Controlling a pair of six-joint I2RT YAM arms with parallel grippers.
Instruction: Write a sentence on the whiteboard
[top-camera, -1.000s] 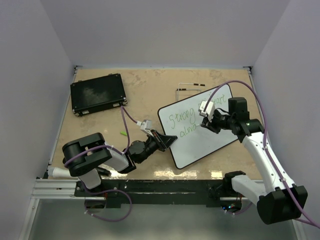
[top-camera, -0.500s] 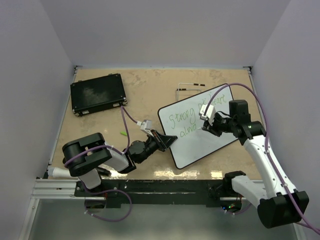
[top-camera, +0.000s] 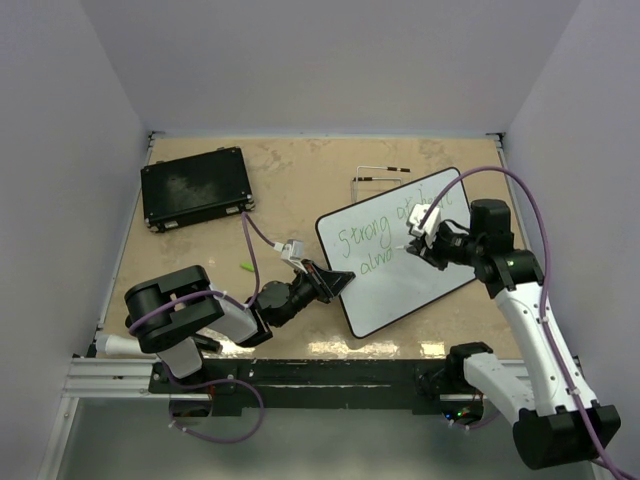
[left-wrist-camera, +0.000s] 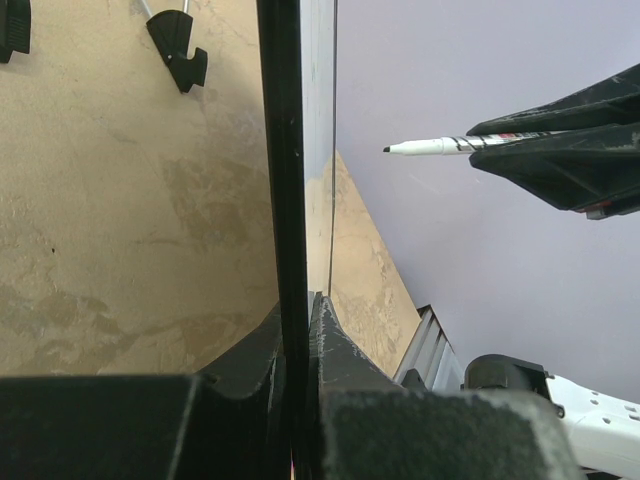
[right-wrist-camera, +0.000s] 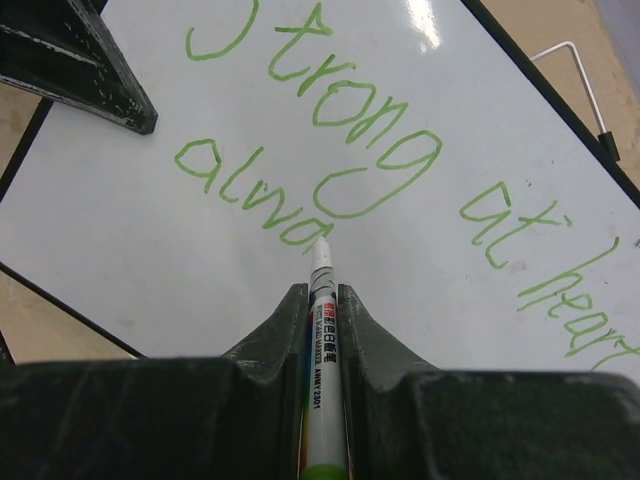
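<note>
The whiteboard (top-camera: 400, 285) is held tilted above the table, right of centre. The sentence (top-camera: 362, 240) is in green and reads "Strong at heart" with "alwa" under it (right-wrist-camera: 350, 120). My left gripper (top-camera: 335, 280) is shut on the whiteboard's left edge, which runs black and edge-on between its fingers in the left wrist view (left-wrist-camera: 298, 320). My right gripper (top-camera: 418, 243) is shut on a white marker (right-wrist-camera: 322, 330) with a green end. The marker tip is off the whiteboard, over the end of "alwa". The marker also shows in the left wrist view (left-wrist-camera: 440, 147).
A flat black case (top-camera: 195, 187) lies at the back left. A thin wire stand (top-camera: 380, 172) lies behind the board. A small green cap (top-camera: 245, 266) lies near the left arm. Grey walls close in the table on three sides.
My right gripper has risen a little over the board with the marker. The left gripper and the board have stayed put.
</note>
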